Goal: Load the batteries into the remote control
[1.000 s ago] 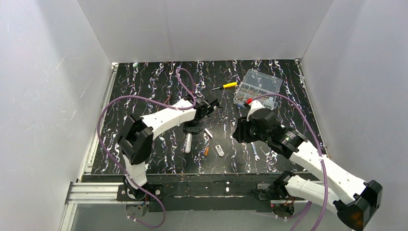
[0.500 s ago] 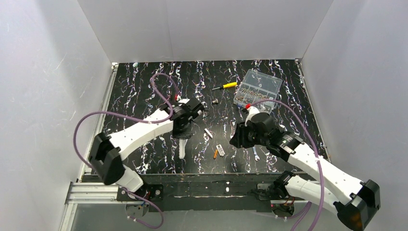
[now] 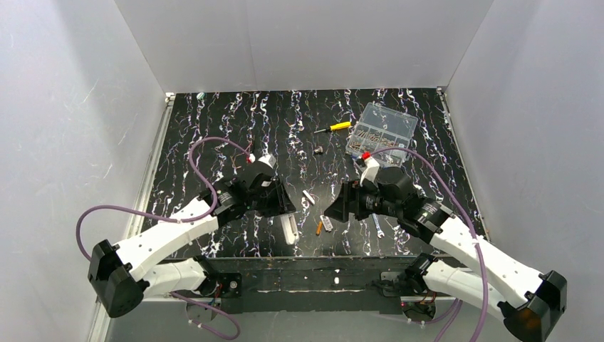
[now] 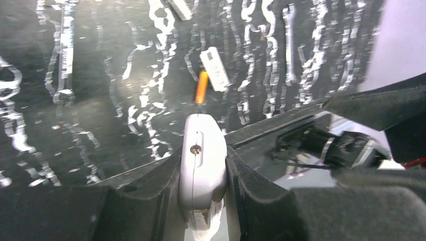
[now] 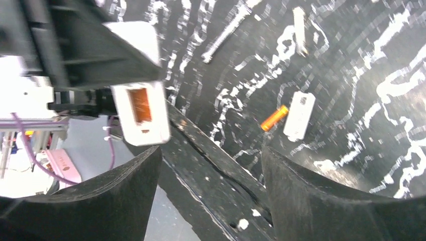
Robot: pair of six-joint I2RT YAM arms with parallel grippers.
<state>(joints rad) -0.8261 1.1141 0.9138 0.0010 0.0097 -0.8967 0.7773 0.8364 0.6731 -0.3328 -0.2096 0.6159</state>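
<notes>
Swung nearer, left tool (image 4: 203, 168) clamps the remote control (image 4: 202, 145) with one battery (image 5: 140, 104) seated inside; right tool (image 5: 211, 170) spread apart.

Bright, even light from above fills the overhead view. The white walls (image 3: 306, 43) glow, and shadows on the black desk (image 3: 214, 128) are faint and soft. The left wrist view is dimmer and smeared by motion, with grey glare across the desk; only the remote (image 4: 202, 160) is fairly sharp. In the right wrist view the battery (image 5: 274, 118) is slightly blurred, and the area beyond the desk's near edge is washed out.
</notes>
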